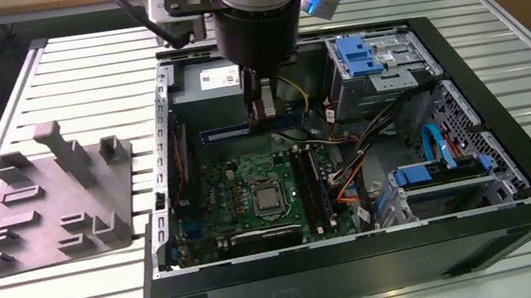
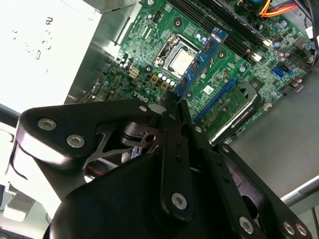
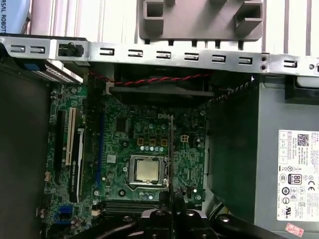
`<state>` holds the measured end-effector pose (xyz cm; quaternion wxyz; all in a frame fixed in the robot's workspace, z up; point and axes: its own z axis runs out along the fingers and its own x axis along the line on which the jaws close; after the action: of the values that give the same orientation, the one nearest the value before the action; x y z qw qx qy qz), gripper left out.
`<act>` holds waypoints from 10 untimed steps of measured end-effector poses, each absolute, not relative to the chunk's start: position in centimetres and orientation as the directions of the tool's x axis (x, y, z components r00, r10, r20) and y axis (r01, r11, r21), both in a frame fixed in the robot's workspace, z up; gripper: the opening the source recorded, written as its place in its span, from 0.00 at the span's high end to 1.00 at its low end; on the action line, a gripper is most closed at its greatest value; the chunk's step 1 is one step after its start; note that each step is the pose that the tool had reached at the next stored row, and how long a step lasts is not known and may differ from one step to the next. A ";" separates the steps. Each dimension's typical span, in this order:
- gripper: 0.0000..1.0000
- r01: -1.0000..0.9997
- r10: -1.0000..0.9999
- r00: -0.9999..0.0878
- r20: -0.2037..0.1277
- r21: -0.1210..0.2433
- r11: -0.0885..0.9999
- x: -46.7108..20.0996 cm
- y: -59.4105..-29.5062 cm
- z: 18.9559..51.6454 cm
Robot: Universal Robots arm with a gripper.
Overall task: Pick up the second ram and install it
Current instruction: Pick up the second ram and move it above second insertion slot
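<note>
Inside the open case [image 1: 364, 271], upper middle of the exterior view, our gripper [image 1: 263, 117] is pinching the second ram [image 1: 222, 132] above the motherboard [image 1: 241, 198]. We see its long axis running left to right, while the black slots [image 1: 312, 185] lower in the frame run top to bottom; we judge them crosswise.

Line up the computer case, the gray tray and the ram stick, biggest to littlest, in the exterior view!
1. computer case
2. gray tray
3. second ram, the thin stick held in the pincer
</note>
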<state>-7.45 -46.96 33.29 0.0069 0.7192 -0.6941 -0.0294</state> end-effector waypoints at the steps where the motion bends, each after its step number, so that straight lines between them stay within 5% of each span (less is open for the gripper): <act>1: 0.86 -0.998 -0.999 0.035 -0.033 0.051 -0.036 -7.4 -47.0 33.1; 10: 0.86 -0.998 -0.999 0.035 -0.033 0.051 -0.036 -7.3 -47.0 31.5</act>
<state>-7.27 -46.96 31.48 0.0069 0.7193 -0.6941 -0.0294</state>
